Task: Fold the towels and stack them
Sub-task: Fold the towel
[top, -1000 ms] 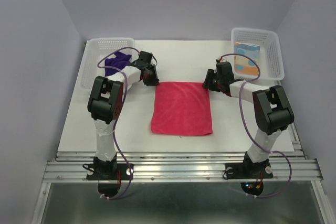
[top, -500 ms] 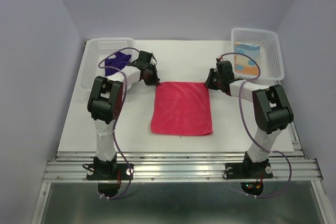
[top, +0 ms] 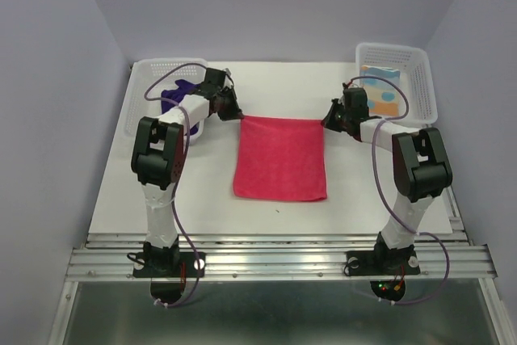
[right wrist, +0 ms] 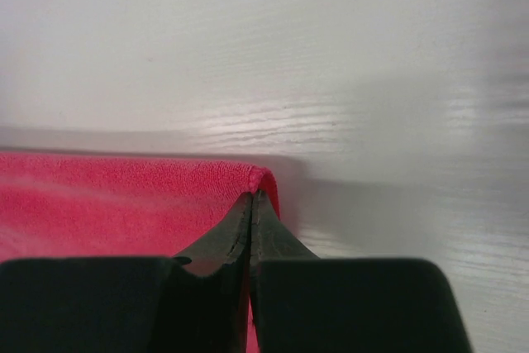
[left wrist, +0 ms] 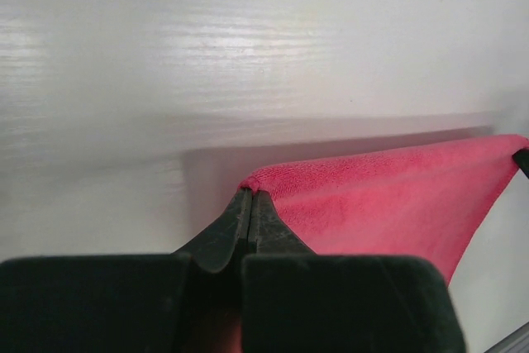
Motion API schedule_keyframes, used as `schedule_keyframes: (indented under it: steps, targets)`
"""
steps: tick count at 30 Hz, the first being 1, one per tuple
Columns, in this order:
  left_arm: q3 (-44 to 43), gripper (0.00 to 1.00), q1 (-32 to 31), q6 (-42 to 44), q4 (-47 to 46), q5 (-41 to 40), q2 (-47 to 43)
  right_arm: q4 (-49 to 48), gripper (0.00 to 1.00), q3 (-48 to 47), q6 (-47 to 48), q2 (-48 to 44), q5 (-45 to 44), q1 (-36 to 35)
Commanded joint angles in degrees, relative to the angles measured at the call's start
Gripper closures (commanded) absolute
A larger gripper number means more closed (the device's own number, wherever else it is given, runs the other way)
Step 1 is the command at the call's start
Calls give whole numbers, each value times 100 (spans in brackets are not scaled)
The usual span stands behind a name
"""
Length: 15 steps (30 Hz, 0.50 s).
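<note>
On your desk (top: 202, 199), the pink towel (top: 280, 159) lies in the middle. Its far edge now sits higher and farther back than a second ago, stretched taut. Your left fingers (top: 239, 116) and right fingers (top: 325, 122) each pinch a far corner. It looks ready for the first fold toward you.

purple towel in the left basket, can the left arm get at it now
Probably not yet: the left hand is shut on a corner of the pink towel. The purple towel lies close by.
</note>
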<state>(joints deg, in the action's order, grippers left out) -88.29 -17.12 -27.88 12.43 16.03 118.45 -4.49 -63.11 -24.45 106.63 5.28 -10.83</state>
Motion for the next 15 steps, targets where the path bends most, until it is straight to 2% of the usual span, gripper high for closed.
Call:
schedule_keyframes:
  steps: [1, 7, 15]
  targets:
    - [-303, 100, 25, 81, -47, 111, -121, -412, 99, -421, -16, 86, 342, 37]
    - [-198, 100, 25, 72, -82, 137, -138, -377, 99, -413, 36, 69, 430, 55]
    - [909, 100, 25, -25, -591, 93, -1008, -491, 99, 430, -34, -642, 703, 46]
